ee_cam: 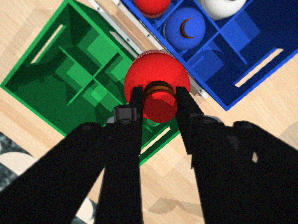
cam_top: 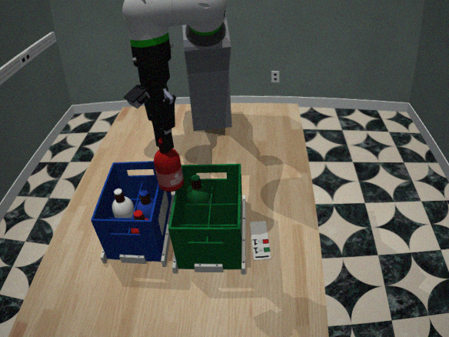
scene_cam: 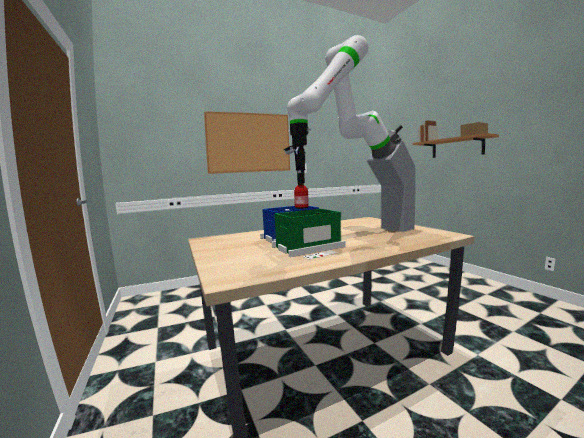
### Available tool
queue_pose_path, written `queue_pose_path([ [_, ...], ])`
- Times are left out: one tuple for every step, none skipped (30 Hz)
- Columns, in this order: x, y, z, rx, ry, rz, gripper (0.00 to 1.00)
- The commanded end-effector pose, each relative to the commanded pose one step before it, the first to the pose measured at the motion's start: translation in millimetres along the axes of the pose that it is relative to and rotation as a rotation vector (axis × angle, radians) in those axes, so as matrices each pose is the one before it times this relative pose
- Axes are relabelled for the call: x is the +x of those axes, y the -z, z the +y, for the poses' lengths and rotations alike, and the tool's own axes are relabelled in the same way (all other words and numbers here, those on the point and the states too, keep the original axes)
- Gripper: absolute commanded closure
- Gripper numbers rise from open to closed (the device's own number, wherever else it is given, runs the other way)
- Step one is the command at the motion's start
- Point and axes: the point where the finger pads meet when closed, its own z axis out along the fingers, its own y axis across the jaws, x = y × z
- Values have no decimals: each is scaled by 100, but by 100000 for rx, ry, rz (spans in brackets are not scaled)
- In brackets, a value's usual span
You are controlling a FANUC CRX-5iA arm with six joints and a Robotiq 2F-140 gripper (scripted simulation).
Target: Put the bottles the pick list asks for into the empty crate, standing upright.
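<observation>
My gripper is shut on the neck of a red bottle. The bottle hangs upright in the air over the gap between the blue crate and the green crate. A green bottle stands in the green crate's back left cell. A white bottle, a blue bottle and another red bottle stand in the blue crate. The pick list lies right of the green crate and shows a red and a green mark.
Both crates sit in white corner brackets on the wooden table. The robot's grey pedestal stands at the back of the table, behind the crates.
</observation>
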Motion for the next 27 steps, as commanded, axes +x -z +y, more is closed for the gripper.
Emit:
queue_pose_path([
  [-1,49,-189,-53,-6,222,90],
  [-61,0,-186,3,0,-3,90],
  [-71,0,-193,-2,-1,3,90],
  [-65,0,-189,1,0,0,90],
  [-66,0,-189,1,0,0,90],
  [-66,0,-189,1,0,0,90],
  [-66,0,-189,1,0,0,90],
  [-66,0,-189,0,0,0,90],
  [-66,0,-189,0,0,0,90],
  [-66,0,-189,0,0,0,90],
  [-66,0,-189,0,0,0,90],
  [-66,0,-189,0,0,0,90],
  [-66,0,-189,0,0,0,90],
  [-66,0,-189,0,0,0,90],
  [-66,0,-189,0,0,0,90],
  [-66,0,-189,0,0,0,90],
  [0,0,0,0,0,0,90],
  [0,0,0,0,0,0,90],
  [-62,0,-187,2,0,-2,90],
  [-71,0,-192,-1,-1,2,90],
  [-66,0,-189,1,0,0,90],
  [-66,0,-189,0,0,0,90],
  [-66,0,-189,0,0,0,90],
  [-66,0,-189,0,0,0,90],
  [-66,0,-189,0,0,0,90],
  [-66,0,-189,0,0,0,90],
  [-66,0,-189,0,0,0,90],
])
